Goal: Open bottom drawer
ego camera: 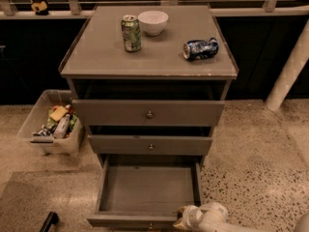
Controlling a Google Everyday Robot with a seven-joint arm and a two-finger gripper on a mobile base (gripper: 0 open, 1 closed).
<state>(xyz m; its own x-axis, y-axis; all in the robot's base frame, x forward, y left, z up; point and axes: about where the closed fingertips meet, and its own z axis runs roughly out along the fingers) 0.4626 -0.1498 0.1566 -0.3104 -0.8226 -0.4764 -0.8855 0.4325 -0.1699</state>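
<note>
The bottom drawer of the grey-brown cabinet stands pulled out toward me, its shallow grey box empty; its front panel lies at the bottom edge of the view, the knob barely showing. The top drawer front and middle drawer front are pushed in. My gripper, white with tan tips, is at the right end of the bottom drawer's front, low in the view.
On the cabinet top stand a green can, a white bowl and a crushed blue can lying on its side. A clear bin of snacks sits on the floor to the left. A white pillar rises at right.
</note>
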